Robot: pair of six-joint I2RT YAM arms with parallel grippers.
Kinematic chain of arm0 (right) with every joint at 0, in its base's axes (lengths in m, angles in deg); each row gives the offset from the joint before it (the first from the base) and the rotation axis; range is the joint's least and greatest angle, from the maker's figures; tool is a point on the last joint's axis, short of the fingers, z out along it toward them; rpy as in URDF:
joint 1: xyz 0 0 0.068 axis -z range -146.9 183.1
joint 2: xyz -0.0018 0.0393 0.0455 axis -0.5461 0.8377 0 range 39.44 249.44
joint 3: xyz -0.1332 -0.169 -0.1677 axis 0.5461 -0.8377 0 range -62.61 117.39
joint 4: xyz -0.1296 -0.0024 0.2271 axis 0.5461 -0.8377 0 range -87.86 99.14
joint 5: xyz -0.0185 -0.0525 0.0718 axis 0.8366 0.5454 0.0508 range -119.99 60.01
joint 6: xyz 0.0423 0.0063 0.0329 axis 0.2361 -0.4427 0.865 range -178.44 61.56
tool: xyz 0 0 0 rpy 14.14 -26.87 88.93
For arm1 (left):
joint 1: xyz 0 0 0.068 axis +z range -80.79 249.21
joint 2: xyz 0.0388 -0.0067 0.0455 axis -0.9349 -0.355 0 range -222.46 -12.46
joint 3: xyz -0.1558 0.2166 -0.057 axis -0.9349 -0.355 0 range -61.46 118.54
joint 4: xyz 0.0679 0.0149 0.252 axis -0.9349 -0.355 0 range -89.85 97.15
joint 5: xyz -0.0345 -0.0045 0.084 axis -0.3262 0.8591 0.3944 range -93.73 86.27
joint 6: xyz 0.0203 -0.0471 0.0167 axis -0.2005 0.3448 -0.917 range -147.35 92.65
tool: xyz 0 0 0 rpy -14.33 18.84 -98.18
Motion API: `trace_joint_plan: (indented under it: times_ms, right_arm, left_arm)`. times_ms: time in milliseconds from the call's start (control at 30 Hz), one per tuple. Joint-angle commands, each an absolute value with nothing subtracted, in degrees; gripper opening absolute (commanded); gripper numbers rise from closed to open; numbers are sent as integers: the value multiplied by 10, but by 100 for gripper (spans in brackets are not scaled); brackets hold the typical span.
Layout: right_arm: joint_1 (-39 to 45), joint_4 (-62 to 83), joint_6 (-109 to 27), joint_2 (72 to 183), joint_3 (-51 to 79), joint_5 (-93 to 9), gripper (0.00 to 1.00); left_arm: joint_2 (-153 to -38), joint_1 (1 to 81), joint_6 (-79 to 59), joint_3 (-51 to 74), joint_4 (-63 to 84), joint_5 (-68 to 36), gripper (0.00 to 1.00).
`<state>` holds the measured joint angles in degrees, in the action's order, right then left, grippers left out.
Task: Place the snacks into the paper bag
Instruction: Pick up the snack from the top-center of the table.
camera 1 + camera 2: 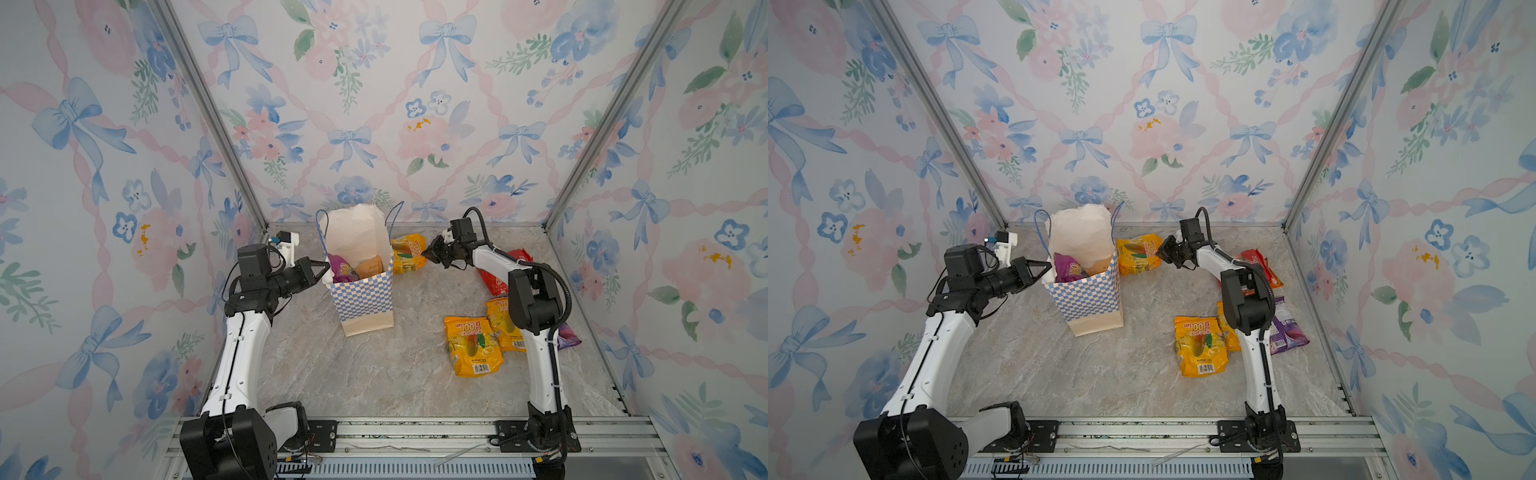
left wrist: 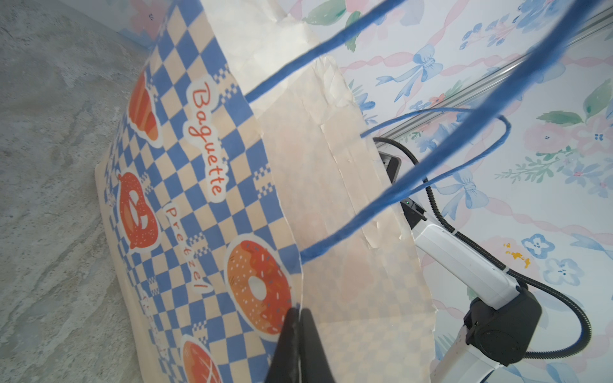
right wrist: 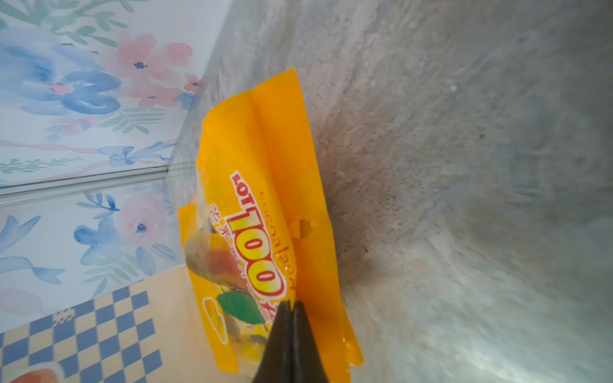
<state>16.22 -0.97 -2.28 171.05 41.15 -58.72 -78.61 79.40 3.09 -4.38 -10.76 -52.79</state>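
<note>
right pincer point(image 3: 292, 306) shut on the yellow pack point(image 3: 265, 185) by its edge
we judge the grasp made; next we must lift the pack over the open mouth of the paper bag point(image 1: 365, 299) without snagging the rim. the pack lies on the table point(image 1: 374, 374) just beside the bag, at the pincer's tip; the left pincer point(image 2: 300, 313) pinches the bag's rim.

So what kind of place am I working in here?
Probably a robot test booth, not a real room: floral wallpaper panels set in aluminium frame posts, a marble-look tabletop, and a slotted mounting rail along the front.
</note>
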Motion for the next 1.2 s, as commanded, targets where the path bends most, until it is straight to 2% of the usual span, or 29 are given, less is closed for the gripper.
trace_joint_plan:
  times_ms: [0,600,967,1167]
  right_arm:
    - [176,-21,-53,1630,414,-595,0]
    - [160,-241,-205,1452,539,-510,0]
    - [130,-373,-271,1418,760,-482,0]
    - [121,-373,-250,1408,830,-506,0]
  left_arm:
    - [-772,797,14,-47,-105,-552,0]
    - [-770,796,11,-49,-105,-558,0]
    - [-773,797,11,-49,-105,-558,0]
    - [-774,797,11,-51,-105,-558,0]
